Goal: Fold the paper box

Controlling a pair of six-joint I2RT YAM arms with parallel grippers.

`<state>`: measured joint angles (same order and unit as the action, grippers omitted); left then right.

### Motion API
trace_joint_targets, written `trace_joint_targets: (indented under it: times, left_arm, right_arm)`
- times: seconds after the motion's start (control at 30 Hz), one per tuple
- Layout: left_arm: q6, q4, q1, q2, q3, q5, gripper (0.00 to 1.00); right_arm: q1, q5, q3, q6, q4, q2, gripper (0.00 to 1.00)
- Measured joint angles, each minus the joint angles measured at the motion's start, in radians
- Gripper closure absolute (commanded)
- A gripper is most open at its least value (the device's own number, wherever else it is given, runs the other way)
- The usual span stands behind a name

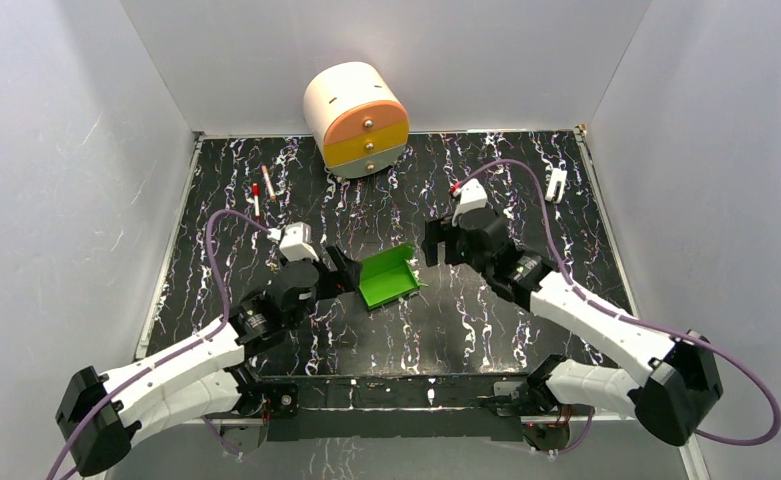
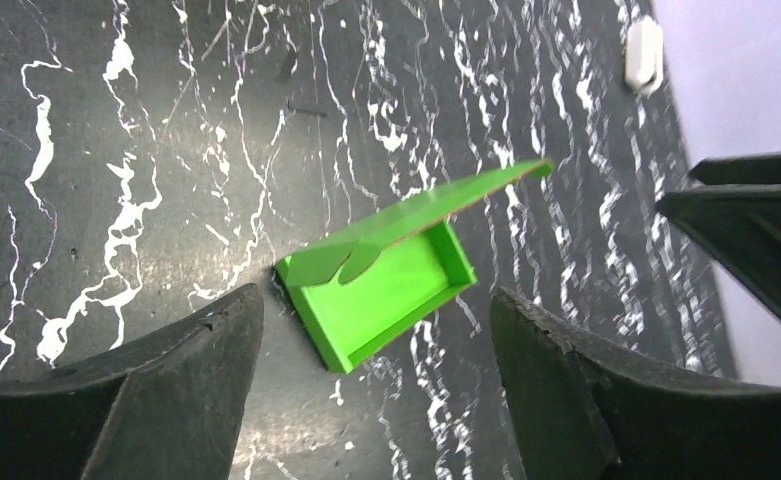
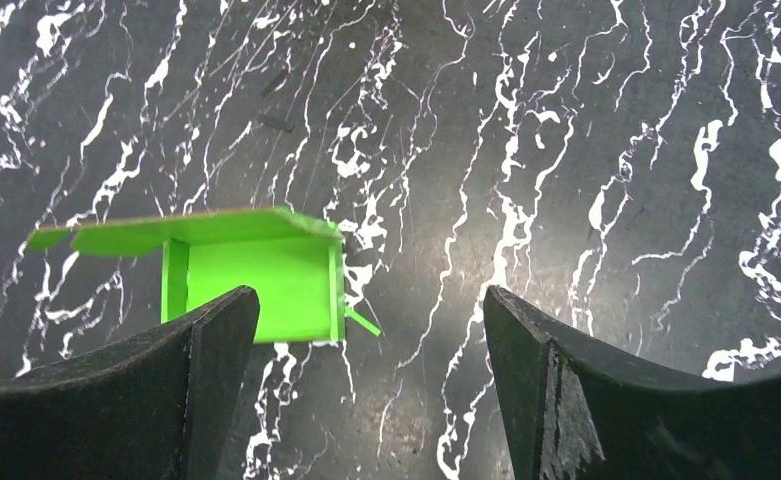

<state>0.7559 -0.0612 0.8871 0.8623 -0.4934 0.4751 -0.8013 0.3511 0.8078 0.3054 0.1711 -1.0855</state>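
The bright green paper box (image 1: 388, 277) lies on the black marbled table between my two arms. It is a shallow open tray with raised walls and a lid flap standing up at its far side. In the left wrist view the box (image 2: 381, 295) sits just ahead of my fingers, with the flap slanting up to the right. In the right wrist view the box (image 3: 251, 275) lies ahead and left. My left gripper (image 1: 341, 272) is open and empty, just left of the box. My right gripper (image 1: 432, 245) is open and empty, just right of it.
A cream round drawer unit (image 1: 356, 118) with orange and yellow drawers stands at the back. Two small red-and-white pens (image 1: 261, 190) lie at the back left. A small white piece (image 1: 556, 184) lies at the back right. White walls enclose the table.
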Motion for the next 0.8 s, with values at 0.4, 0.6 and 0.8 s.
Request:
trace_joint_targets:
  times: [0.4,0.6,0.8]
  left_arm:
    - [0.229,0.066,-0.277,0.081,-0.062,-0.245,0.16]
    - [0.314,0.017,-0.282,0.14,-0.062,-0.337,0.22]
    - [0.367,-0.035,-0.283,0.206,-0.058,-0.389,0.27]
  right_arm:
    - [0.208,-0.369,0.145,0.128,-0.078,-0.26,0.2]
    - [0.212,-0.477,0.172,0.194,-0.119,-0.364,0.26]
    - [0.212,-0.56,0.143,0.257,-0.174,-0.402,0.3]
